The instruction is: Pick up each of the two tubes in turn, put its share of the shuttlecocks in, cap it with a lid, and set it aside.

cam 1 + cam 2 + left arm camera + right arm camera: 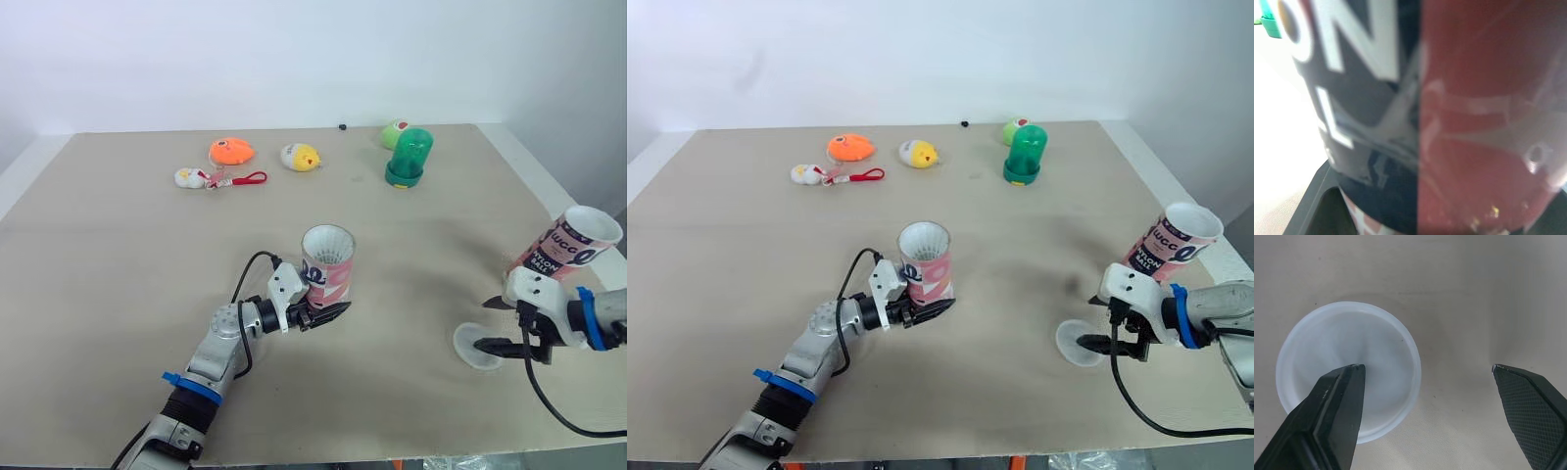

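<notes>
Gripping the pink cardboard tube [328, 266] upright at the middle of the beige bench [118, 255], the left claw [323, 311] is waiting while the open right claw [1427, 367] is hovering half over the translucent round plastic lid [1376, 342], probably needing to straddle its rim.

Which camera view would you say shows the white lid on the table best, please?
The right wrist view: it looks straight down on the lid, its round rim nearly whole, partly under the open right gripper. The two eye views show it as a small flat disc beside that gripper. The left wrist view faces the tube instead.
</notes>
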Robot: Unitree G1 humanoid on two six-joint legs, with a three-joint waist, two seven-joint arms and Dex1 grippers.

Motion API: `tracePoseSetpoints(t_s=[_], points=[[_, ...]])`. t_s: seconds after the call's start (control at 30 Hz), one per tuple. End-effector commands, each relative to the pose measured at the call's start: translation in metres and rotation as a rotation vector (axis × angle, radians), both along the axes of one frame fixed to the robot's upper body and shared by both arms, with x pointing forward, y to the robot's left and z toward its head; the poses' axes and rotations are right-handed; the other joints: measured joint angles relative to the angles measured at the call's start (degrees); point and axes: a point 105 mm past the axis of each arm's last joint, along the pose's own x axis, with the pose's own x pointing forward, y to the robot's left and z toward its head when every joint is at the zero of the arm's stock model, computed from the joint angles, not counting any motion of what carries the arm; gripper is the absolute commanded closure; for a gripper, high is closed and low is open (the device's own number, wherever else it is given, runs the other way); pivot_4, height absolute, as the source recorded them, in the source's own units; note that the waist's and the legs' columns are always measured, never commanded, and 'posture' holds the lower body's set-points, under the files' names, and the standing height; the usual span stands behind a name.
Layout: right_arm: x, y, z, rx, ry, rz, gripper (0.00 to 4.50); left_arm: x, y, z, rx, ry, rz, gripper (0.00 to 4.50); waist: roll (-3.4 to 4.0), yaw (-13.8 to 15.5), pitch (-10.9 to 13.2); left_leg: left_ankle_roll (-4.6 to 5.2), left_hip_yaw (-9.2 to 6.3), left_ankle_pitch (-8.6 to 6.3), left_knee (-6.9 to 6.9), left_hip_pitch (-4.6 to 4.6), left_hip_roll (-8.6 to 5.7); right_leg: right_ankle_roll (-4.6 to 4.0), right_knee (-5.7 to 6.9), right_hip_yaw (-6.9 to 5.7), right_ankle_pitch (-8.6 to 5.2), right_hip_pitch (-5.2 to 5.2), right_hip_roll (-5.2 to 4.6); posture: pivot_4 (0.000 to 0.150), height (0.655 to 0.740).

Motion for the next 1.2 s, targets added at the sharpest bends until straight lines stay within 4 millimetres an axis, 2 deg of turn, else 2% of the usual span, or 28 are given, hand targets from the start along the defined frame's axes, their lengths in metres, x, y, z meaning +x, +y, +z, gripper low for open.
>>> tracePoseSetpoints(t_s=[0.03,0.13,0.27,0.33,0.37,0.47,0.6,0.73,0.87,0.93,1.03,1.13,1.2], points=[[-0.003,0.001,-0.007,0.001,0.019,0.005,0.6,-0.007,0.005,-0.029,0.067,0.098,-0.001,1.51,-0.04,0.0,0.0,0.0,0.0,0.0,0.0,0.01,0.0,-0.01,-0.01,0.0,-0.01,0.02,0.0,0.15,0.74],[-0.003,0.004,-0.008,0.013,0.024,0.011,1.53,-0.007,0.006,-0.029,0.067,0.104,-0.001,1.51,-0.13,0.0,-0.2,0.0,0.0,0.0,0.0,0.07,0.02,-0.09,-0.1,0.0,-0.05,0.11,0.01,0.15,0.74],[-0.006,0.006,-0.01,0.019,0.05,0.019,3.26,-0.007,0.006,-0.03,0.067,0.109,0.001,1.51,-0.14,-0.1,-0.4,0.0,0.02,0.0,0.0,0.08,0.03,-0.14,-0.37,0.01,-0.03,0.23,0.0,0.15,0.74],[-0.006,0.008,-0.009,0.025,0.051,0.023,4.3,-0.006,0.007,-0.03,0.068,0.109,0.001,1.51,-0.12,-0.1,-0.5,0.0,0.02,0.0,-0.03,0.08,0.05,-0.12,-0.54,0.01,0.03,0.31,0.01,0.15,0.74],[-0.006,0.009,-0.008,0.03,0.047,0.026,4.48,-0.006,0.007,-0.03,0.068,0.109,0.001,1.51,-0.12,-0.1,-0.5,0.0,0.01,0.0,-0.06,0.08,0.06,-0.12,-0.63,0.0,0.05,0.35,0.02,0.15,0.74],[-0.003,0.013,-0.004,0.04,0.031,0.036,4.48,-0.006,0.007,-0.03,0.067,0.109,0.001,1.51,-0.14,-0.1,-0.5,-0.03,0.01,-0.02,-0.13,0.09,0.06,-0.12,-0.75,-0.01,0.05,0.41,0.01,0.15,0.74],[0.012,0.042,0.034,0.111,-0.079,0.123,4.48,-0.004,0.008,-0.029,0.069,0.108,-0.004,1.51,-0.08,-0.3,-0.5,-0.03,0.02,-0.03,-0.13,0.09,0.06,-0.1,-0.76,0.01,0.06,0.4,0.02,0.15,0.74],[0.025,0.088,0.088,0.222,-0.211,0.246,4.48,-0.002,0.007,-0.029,0.068,0.107,-0.007,1.51,0.17,-0.4,-0.5,-0.02,0.07,-0.02,-0.13,0.13,0.05,-0.08,-0.76,0.07,0.13,0.37,0.01,0.15,0.74],[0.031,0.154,0.15,0.292,-0.351,0.468,4.48,0.0,0.005,-0.029,0.076,0.101,-0.02,1.51,0.24,-0.1,-0.6,-0.01,-0.02,-0.02,-0.2,0.06,0.08,-0.16,-0.76,0.0,0.12,0.28,0.07,0.15,0.74],[0.036,0.179,0.168,0.3,-0.399,0.535,4.48,0.001,0.005,-0.029,0.079,0.099,-0.022,1.51,0.33,-0.2,-0.6,-0.04,0.04,-0.03,-0.2,0.02,0.17,-0.21,-0.78,-0.03,0.1,0.16,0.06,0.15,0.74],[0.043,0.204,0.181,0.271,-0.426,0.593,4.48,0.003,0.004,-0.028,0.08,0.094,-0.023,1.51,0.04,0.4,-0.7,-0.02,-0.03,-0.02,-0.21,-0.25,0.1,-0.13,-0.79,-0.05,0.13,-0.02,0.02,0.15,0.74],[0.047,0.222,0.181,0.214,-0.432,0.665,4.48,0.004,0.005,-0.027,0.078,0.087,-0.016,1.51,0.03,0.5,-0.7,-0.05,0.0,-0.06,-0.24,-0.36,0.05,-0.03,-0.85,-0.1,0.08,-0.06,-0.18,0.15,0.74],[0.048,0.226,0.179,0.185,-0.426,0.686,4.48,0.005,0.005,-0.027,0.077,0.085,-0.011,1.51,0.03,0.5,-0.7,-0.04,0.09,-0.07,-0.25,-0.35,0.06,-0.01,-0.85,-0.07,0.16,-0.11,-0.19,0.15,0.74]])
